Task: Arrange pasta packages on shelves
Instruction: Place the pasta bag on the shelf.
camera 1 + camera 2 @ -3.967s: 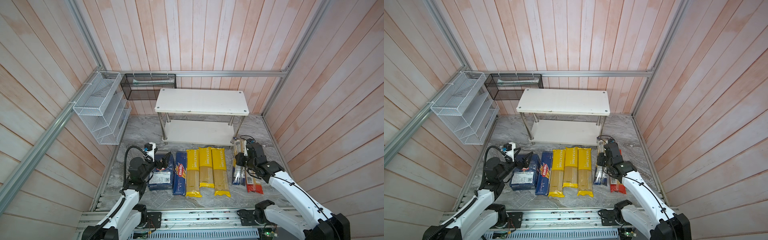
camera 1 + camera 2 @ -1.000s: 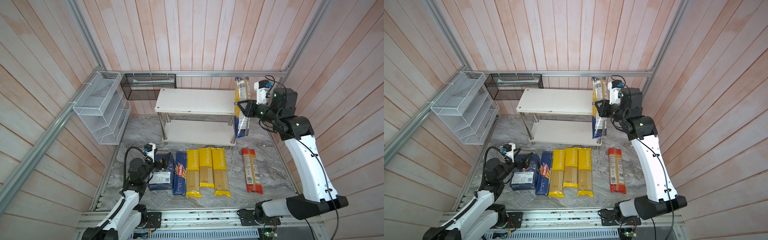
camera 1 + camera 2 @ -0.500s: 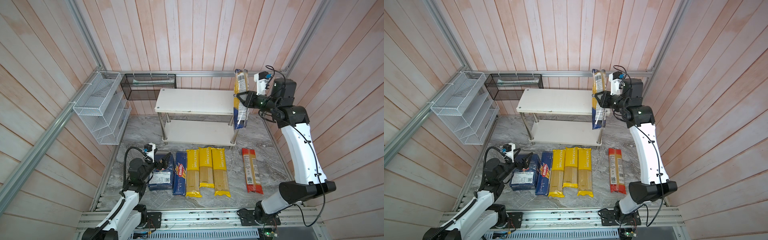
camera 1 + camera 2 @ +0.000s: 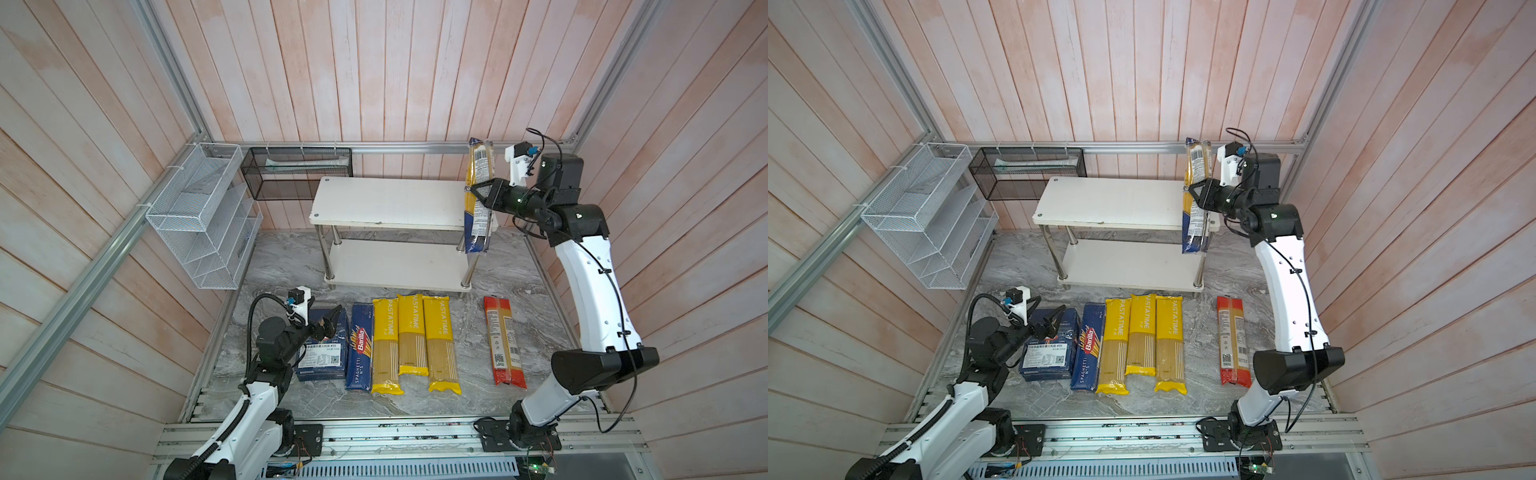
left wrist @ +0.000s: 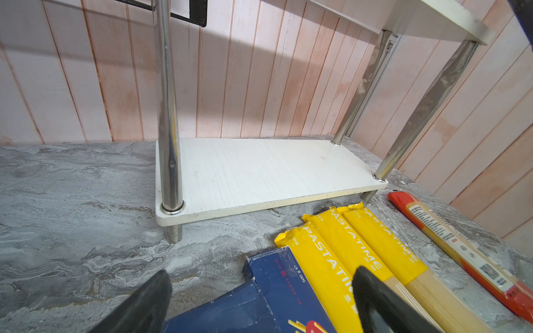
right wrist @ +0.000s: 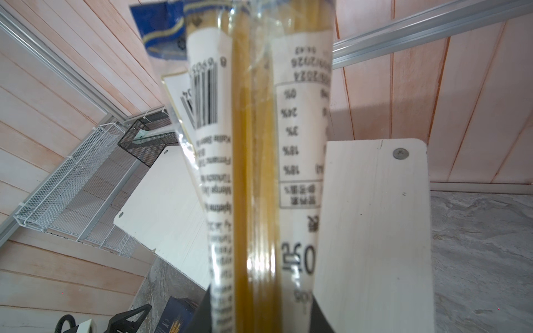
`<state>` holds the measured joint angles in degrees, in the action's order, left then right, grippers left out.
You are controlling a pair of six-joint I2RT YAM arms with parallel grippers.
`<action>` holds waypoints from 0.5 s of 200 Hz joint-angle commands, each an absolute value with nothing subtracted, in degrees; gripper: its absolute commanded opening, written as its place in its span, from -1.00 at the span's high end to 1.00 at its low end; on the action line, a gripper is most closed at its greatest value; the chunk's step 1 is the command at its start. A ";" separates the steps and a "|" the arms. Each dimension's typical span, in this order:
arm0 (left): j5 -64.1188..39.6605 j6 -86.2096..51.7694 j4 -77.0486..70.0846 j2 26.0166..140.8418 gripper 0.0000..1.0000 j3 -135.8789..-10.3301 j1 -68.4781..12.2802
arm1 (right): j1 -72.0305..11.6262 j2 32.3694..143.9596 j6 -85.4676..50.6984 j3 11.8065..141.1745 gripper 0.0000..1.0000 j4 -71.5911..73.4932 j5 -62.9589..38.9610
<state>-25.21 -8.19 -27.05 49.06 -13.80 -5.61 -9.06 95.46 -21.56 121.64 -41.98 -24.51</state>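
Observation:
My right gripper (image 4: 482, 195) (image 4: 1200, 195) (image 6: 261, 314) is shut on the dark-blue-ended pasta bag (image 4: 478, 164) (image 4: 1198, 164) (image 6: 253, 173). The bag hangs nearly upright at the right end of the upper shelf (image 4: 386, 203) (image 6: 372, 216), and its blue end reaches down toward the lower shelf (image 4: 395, 262) (image 5: 259, 170). On the floor in front lie three yellow PASTATIME bags (image 4: 411, 332), a red-ended bag (image 4: 503, 340) and two dark blue boxes (image 4: 360, 347) (image 4: 324, 353). Over those boxes my left gripper (image 4: 328, 324) (image 5: 261, 276) is open and holds nothing.
A white wire basket (image 4: 199, 216) hangs on the left wall and a black mesh basket (image 4: 297, 174) on the back wall beside the rack. Wooden walls enclose the marble floor (image 4: 282, 266). An aluminium rail (image 4: 374, 436) runs along the front edge.
The right gripper has lifted the blue-ended bag from the floor; over the last second it shifted a little left and back toward the upper shelf's right end. The left arm has not moved.

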 commanded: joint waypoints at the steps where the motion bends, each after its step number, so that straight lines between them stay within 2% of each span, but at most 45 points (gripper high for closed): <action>1: -25.22 -8.38 -28.65 48.57 -1.00 -13.00 -5.20 | -7.45 95.58 -22.95 127.11 1.00 -38.18 -25.79; 100: -25.22 -8.43 -28.74 48.25 -1.00 -12.79 -5.27 | -6.77 98.54 -22.39 128.10 1.00 -39.28 -22.60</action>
<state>-25.10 -8.19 -27.14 48.80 -13.45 -5.52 -6.87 98.70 -22.31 126.58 -44.86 -23.75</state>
